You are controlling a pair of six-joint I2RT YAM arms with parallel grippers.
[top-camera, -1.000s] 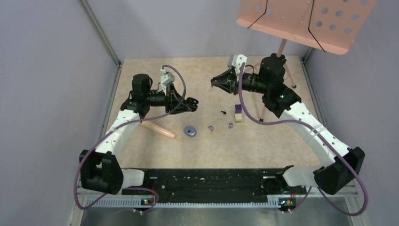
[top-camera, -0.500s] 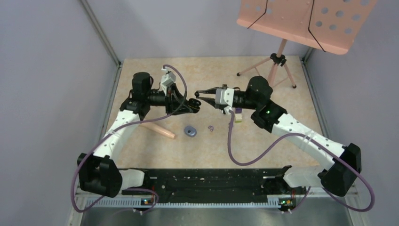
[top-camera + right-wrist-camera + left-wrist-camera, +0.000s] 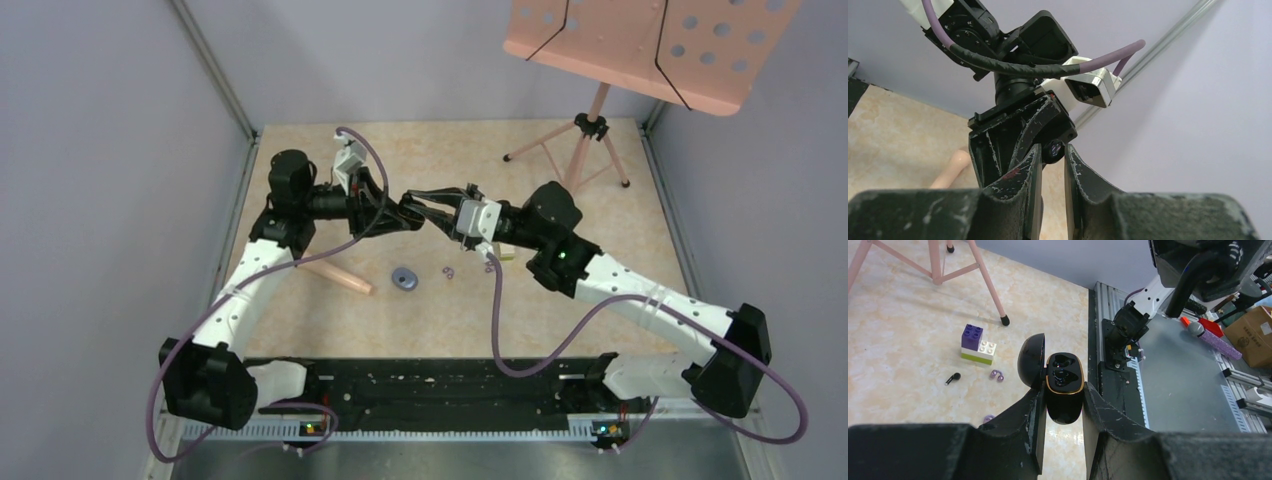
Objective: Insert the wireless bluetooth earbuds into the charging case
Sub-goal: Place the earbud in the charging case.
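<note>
My left gripper (image 3: pixel 403 213) is shut on the black charging case (image 3: pixel 1064 390). The case has a gold rim, and its lid (image 3: pixel 1031 360) is open to the left. Both hollows look glossy and dark. My right gripper (image 3: pixel 414 199) meets the left one tip to tip above the table. In the right wrist view its jaws stand a narrow gap apart with a small round glossy black earbud (image 3: pixel 1053 149) between the tips. Another black earbud (image 3: pixel 953 377) and two pale purple ring-like earbuds (image 3: pixel 997 375) (image 3: pixel 989 418) lie on the table.
A purple, white and yellow block (image 3: pixel 977 344) stands by the loose buds. A blue-grey disc (image 3: pixel 404 278) and a wooden stick (image 3: pixel 336 275) lie left of centre. A pink music stand (image 3: pixel 590 125) stands at the back right. The black rail (image 3: pixel 450 385) runs along the near edge.
My right arm has swung left from the back of the table until its tips meet the left gripper. The left gripper has lifted the case slightly towards it.
</note>
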